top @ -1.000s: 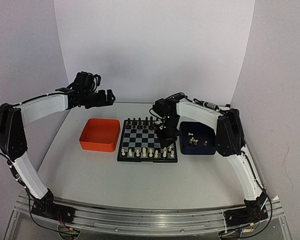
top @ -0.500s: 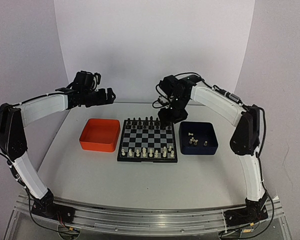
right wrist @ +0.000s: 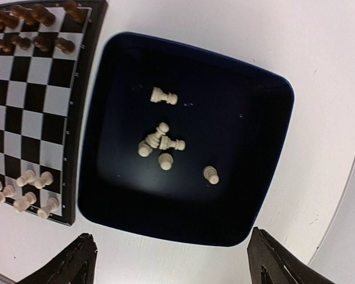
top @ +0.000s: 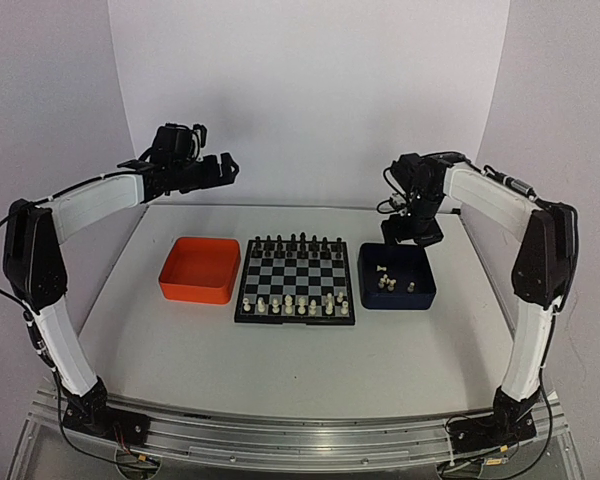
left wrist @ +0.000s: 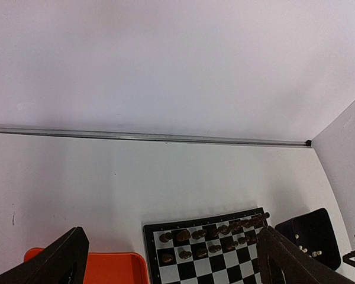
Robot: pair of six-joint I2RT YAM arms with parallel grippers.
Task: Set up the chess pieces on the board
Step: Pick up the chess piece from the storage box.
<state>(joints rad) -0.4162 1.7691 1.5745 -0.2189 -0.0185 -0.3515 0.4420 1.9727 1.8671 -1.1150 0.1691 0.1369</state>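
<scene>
While the right hand (top: 412, 233) gapes above the blue tray (top: 400, 303), left hand (top: 223, 170) gapes aloft.

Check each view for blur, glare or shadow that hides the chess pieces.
Top external: even, soft light, no glare; the white chess pieces on the board are tiny and hard to tell apart. Left wrist: mostly bright wall, the board slightly soft at the bottom edge. Right wrist: sharpest; cream pieces stand out clearly against the dark blue tray, faint shadows only.
</scene>
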